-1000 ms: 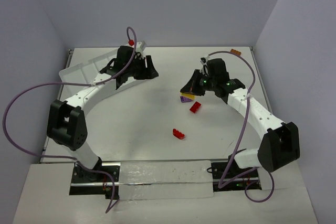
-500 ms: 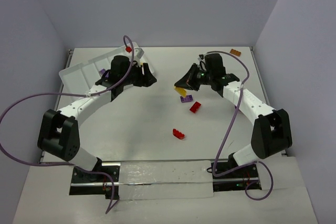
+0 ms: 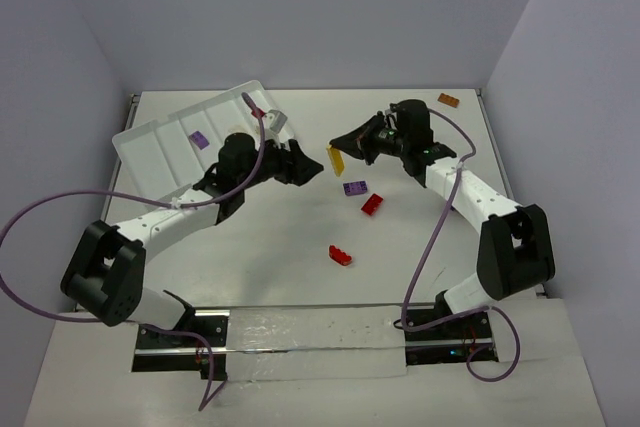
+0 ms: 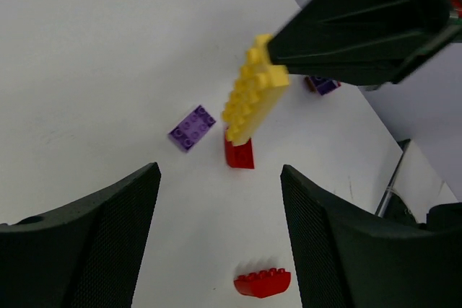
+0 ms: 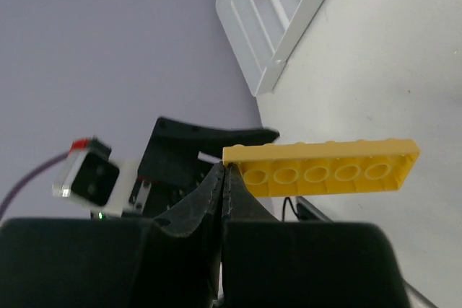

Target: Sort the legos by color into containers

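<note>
Overhead, the right gripper [image 3: 347, 143] is closed on one end of a long yellow brick [image 3: 335, 158], holding it off the table [image 3: 260, 237] with the free end pointing down. The right wrist view shows its two fingers pinched together on that end, and the rest of the brick sticks out sideways, underside showing.

The left gripper [image 3: 303, 166] hangs just beside it, facing the yellow brick. Its jaws are spread wide with nothing between them.

On the table below the yellow brick lie a purple brick [image 3: 354, 188] and, close by it, a red brick [image 3: 372, 204]. A second red brick [image 3: 341, 255] sits nearer the arm bases, apart from both. An orange brick [image 3: 449, 100] rests alone near the far right corner.

The white tray [image 3: 160, 127] stands at the far left. One small purple brick [image 3: 199, 139] lies inside it, in what looks like a middle compartment, though the dividers are hard to make out.
</note>
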Controlling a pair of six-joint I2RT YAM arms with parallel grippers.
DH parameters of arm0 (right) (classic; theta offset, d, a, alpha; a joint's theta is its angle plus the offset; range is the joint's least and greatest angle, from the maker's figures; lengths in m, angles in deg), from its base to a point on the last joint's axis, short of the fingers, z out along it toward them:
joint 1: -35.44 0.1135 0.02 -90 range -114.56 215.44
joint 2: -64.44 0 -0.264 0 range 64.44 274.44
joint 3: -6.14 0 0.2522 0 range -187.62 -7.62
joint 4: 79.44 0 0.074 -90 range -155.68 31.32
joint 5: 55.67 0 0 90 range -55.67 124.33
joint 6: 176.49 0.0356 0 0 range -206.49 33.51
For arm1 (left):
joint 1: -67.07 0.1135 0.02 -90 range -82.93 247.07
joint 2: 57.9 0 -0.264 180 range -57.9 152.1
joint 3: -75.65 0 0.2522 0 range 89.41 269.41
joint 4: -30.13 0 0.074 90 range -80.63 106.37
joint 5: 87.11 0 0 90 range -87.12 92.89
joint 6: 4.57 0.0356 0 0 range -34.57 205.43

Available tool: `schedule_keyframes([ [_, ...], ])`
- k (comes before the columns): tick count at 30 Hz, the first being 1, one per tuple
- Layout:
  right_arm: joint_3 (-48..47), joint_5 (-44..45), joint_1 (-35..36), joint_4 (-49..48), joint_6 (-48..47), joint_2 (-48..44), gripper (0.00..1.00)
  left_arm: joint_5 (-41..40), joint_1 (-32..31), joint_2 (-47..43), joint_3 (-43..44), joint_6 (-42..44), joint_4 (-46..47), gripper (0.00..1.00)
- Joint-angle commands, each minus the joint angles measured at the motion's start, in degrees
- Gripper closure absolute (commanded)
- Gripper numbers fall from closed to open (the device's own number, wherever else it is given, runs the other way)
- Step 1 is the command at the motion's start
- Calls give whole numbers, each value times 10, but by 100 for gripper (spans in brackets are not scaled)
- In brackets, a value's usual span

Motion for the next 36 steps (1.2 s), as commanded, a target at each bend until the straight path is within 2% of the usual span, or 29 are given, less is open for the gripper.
schedule_keyframes([
  [1, 23, -26, -3, -101, 108, 18, 100, -17, -44, 14, 21, 5, 85, 22],
  [9, 22, -39, -4, -125, 142, 23, 100, -21, -49, 30, 30, 39, 81, 20],
  [20, 38, -68, -4, -175, 187, 26, 100, -45, -53, 63, 49, 15, 113, 22],
  [25, 38, -69, -4, -178, 190, 28, 100, -45, -54, 87, 75, 15, 102, 26],
  [31, 35, -68, -4, -164, 181, 26, 100, -64, -54, 89, 85, 25, 79, 39],
  [34, 38, -67, -4, -162, 185, 25, 100, -65, -54, 89, 92, 26, 70, 55],
  [36, 40, -65, -4, -165, 191, 24, 100, -66, -54, 89, 95, 24, 67, 70],
])
